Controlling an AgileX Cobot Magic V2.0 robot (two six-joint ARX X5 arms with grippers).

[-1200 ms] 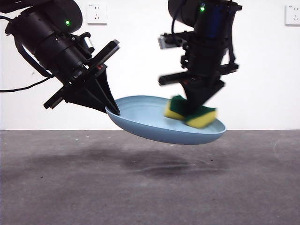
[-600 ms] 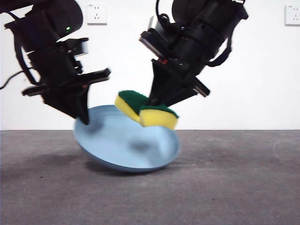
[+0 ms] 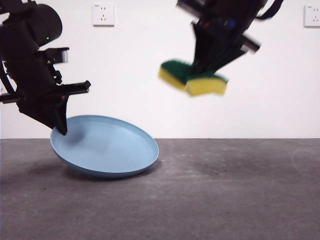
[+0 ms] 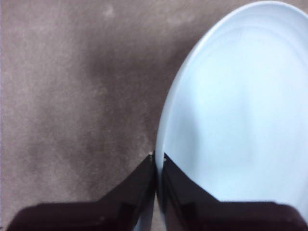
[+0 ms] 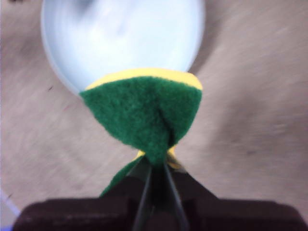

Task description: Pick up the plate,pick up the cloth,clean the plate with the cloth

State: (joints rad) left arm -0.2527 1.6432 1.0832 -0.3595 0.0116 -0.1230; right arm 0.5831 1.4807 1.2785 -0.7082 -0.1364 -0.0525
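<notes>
The light blue plate (image 3: 105,147) rests tilted on the grey table, its left rim raised. My left gripper (image 3: 61,129) is shut on that rim; the left wrist view shows the jaws pinching the plate's edge (image 4: 231,110). My right gripper (image 3: 197,75) is high at the upper right, shut on the cloth (image 3: 192,80), a yellow sponge with a green top, folded between the jaws. In the right wrist view the cloth (image 5: 144,113) hangs well above the plate (image 5: 120,33).
The grey table (image 3: 225,190) stretches across the front. A white wall with two sockets (image 3: 103,14) stands behind.
My left gripper has lowered the plate to the left until its low side rests on the table. My right gripper has lifted the cloth up and right, away from the plate.
</notes>
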